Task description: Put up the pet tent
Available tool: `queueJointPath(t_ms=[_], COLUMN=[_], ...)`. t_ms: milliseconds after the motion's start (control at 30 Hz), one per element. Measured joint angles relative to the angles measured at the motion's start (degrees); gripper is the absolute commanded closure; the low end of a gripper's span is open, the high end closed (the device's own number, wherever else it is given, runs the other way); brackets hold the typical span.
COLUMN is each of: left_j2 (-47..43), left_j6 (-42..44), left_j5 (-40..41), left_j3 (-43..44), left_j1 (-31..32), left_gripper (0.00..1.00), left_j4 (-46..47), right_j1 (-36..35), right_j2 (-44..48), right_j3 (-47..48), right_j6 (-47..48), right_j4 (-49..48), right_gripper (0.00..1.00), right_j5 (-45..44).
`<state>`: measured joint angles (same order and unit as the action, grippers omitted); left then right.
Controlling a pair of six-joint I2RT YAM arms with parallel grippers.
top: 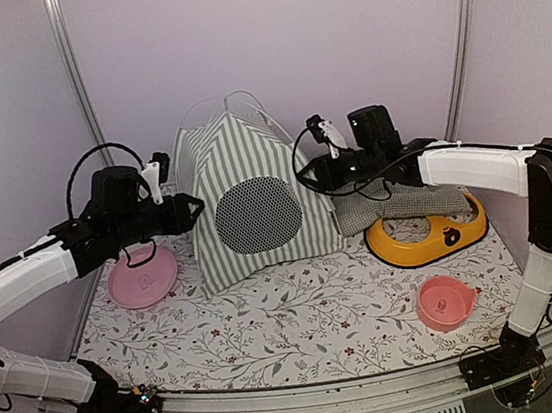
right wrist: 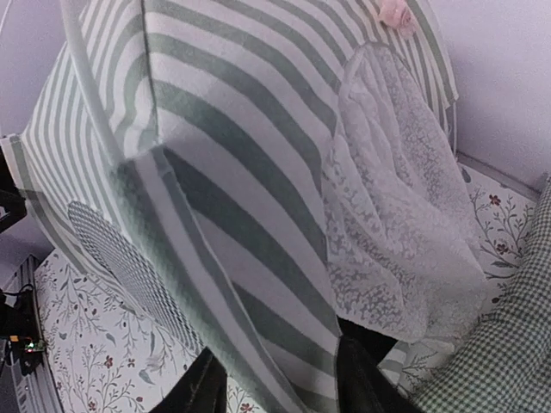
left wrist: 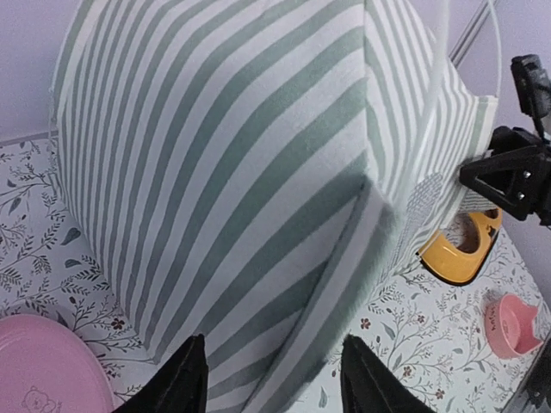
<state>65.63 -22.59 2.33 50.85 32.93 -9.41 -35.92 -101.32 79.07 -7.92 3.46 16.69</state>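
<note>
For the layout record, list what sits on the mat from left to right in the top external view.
pink plate → pet tent → yellow bowl. Left out: the checked cushion and the small pink bowl, which share the yellow bowl's span across the picture.

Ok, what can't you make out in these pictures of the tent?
- Top view: tent door side faces away; its own striped wall hides it.
- Top view: cushion partly under the right arm.
- Wrist views: whether left gripper or right gripper pinches fabric; bottom edge cuts them off.
- Left wrist: plate cut by the corner.
</note>
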Motion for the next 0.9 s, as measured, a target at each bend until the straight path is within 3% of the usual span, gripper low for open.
queueJointPath(t_ms=[67,167,233,333,400,500,667,767,900], left_j2=[3.0,5.9,7.1,8.0,8.4,8.8,9.4,10.1,11.9], left_j6=[0.7,1.3,3.5,6.8,9.3,13.7,21.0,24.0,27.5], left_j5=[0.7,2.3,4.1,5.0,5.7,5.7,-3.0,-13.7,-26.9], left_j3=[2.6,6.8,10.4,15.3,17.6,20.3,23.3,24.7,26.9], left_j1=[0.0,0.0,0.0,0.3,0.2,-0.5,-7.1,-13.3,-20.0], left_gripper=[0.76,0.95,1.00,1.00,1.00,1.00,1.00,1.00,1.00], left_j4=[-0.5,-1.2,-1.7,-2.4,-2.5,-1.9,-0.5,1.5,4.3], right_j1=[0.0,-0.1,-0.3,-1.2,-2.1,-4.7,-8.9,-9.7,-7.9], right_j2=[-0.6,0.1,1.3,4.9,7.5,10.8,14.3,16.9,22.0], right_j3=[1.9,2.4,2.3,2.2,2.2,2.4,3.9,3.7,1.8], right_j6=[0.0,0.0,0.0,-0.6,-1.3,-1.7,-1.0,0.0,1.4], right_j4=[0.2,0.1,0.3,0.3,0.5,0.2,0.1,0.7,0.9], right_gripper=[0.93,1.00,1.00,0.99,0.85,0.53,0.14,0.02,0.01], right_j5=[0.9,1.8,1.9,1.8,1.7,1.6,1.9,0.9,-2.2])
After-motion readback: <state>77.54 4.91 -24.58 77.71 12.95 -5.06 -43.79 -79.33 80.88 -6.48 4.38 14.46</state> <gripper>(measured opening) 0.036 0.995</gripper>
